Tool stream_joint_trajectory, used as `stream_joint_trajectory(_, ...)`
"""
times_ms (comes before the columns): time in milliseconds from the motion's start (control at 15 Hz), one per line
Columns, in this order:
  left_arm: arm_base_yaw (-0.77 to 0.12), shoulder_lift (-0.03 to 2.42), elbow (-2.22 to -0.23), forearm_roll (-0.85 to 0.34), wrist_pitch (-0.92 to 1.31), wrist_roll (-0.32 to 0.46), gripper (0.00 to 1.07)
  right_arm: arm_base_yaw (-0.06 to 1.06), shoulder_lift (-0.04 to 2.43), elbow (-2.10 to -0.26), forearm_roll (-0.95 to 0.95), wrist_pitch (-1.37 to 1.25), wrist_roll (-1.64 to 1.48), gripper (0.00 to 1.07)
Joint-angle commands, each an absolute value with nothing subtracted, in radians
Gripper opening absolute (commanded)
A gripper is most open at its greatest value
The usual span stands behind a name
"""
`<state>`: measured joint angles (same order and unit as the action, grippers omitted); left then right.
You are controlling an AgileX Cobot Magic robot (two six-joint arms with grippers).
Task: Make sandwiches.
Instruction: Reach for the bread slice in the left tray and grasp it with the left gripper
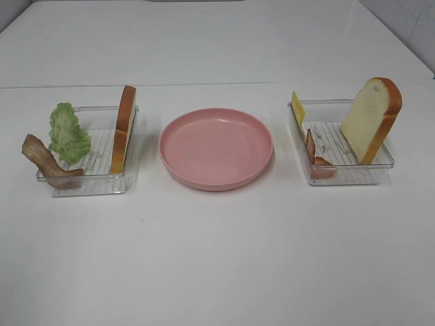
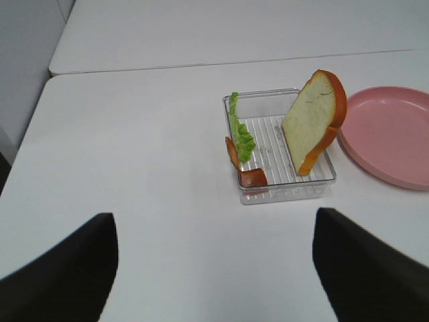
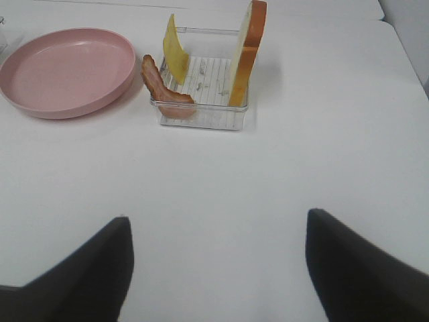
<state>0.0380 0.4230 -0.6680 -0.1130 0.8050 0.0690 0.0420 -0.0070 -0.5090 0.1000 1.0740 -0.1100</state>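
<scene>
The sandwich parts stand apart in two clear trays. The left tray [image 1: 88, 185] holds a green lettuce leaf [image 1: 68, 132], a bacon strip [image 1: 44, 159] over its rim and a bread slice [image 1: 124, 129] on edge. The right tray [image 1: 346, 178] holds a yellow cheese square [image 1: 298, 109], a bacon strip [image 1: 314, 153] and a leaning bread slice [image 1: 370, 119]. My left gripper [image 2: 213, 221] is open and empty, well short of the lettuce [image 2: 240, 134] and bread [image 2: 312, 124]. My right gripper [image 3: 218, 218] is open and empty, short of the cheese [image 3: 175, 54] and bread [image 3: 247, 54].
A round pink plate [image 1: 216, 146] sits between the two trays on the white table. Neither arm shows in the exterior high view. A seam in the table runs behind the trays.
</scene>
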Motion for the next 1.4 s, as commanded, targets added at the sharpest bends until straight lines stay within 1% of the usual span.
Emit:
stream_joint_trajectory(67, 0.039, 0.609, -0.74, -0.167, 0.742, 0.071, 0.76, 0.036, -0.02, -0.506, 0.098, 1.064, -0.114, 0.69)
stream_joint_trajectory(133, 0.039, 0.762, -0.815, -0.198, 0.751, 0.071, 0.76, 0.036, -0.02, -0.506, 0.098, 1.064, -0.114, 0.69)
stream_joint_trajectory(333, 0.039, 1.039, -0.987, -0.259, 0.828, 0.071, 0.76, 0.036, -0.02, -0.506, 0.098, 1.064, -0.114, 0.69)
stream_joint_trajectory(467, 0.039, 1.168, -1.08, -0.282, 0.885, 0.072, 0.76, 0.036, -0.02, -0.506, 0.098, 1.064, -0.114, 0.69)
stream_joint_trajectory(600, 0.039, 1.327, -1.191, -0.324, 0.935, 0.113, 0.76, 0.036, -0.02, -0.506, 0.098, 1.064, -0.114, 0.69)
stream_joint_trajectory(667, 0.013, 1.43, -1.273, -0.332, 0.963, 0.123, 0.76, 0.036, -0.02, -0.506, 0.098, 1.064, -0.114, 0.69)
stream_joint_trajectory(800, -0.047, 1.558, -1.376, -0.331, 0.984, 0.115, 0.76, 0.036, -0.02, -0.506, 0.098, 1.064, -0.114, 0.69)
stream_joint_trajectory(933, -0.12, 1.675, -1.474, -0.318, 0.99, 0.06, 0.76, 0.036, -0.02, -0.506, 0.098, 1.064, -0.114, 0.69)
stream_joint_trajectory(1067, -0.191, 1.756, -1.552, -0.269, 1.015, 0.0, 0.76, 0.036, -0.02, -0.506, 0.098, 1.064, -0.114, 0.69)
stream_joint_trajectory(1133, -0.234, 1.803, -1.604, -0.208, 1.039, -0.049, 0.76, 0.036, -0.02, -0.506, 0.098, 1.064, -0.114, 0.69)
stream_joint_trajectory(1200, -0.314, 1.891, -1.717, -0.096, 1.098, -0.15, 0.76, 0.036, -0.02, -0.506, 0.098, 1.064, -0.114, 0.69)
stream_joint_trajectory(1267, -0.331, 1.91, -1.743, -0.073, 1.115, -0.175, 0.76, 0.036, -0.02, -0.506, 0.098, 1.064, -0.114, 0.69)
stream_joint_trajectory(1400, -0.386, 1.971, -1.825, 0.0, 1.174, -0.264, 0.76, 0.036, -0.02, -0.506, 0.098, 1.064, -0.114, 0.69)
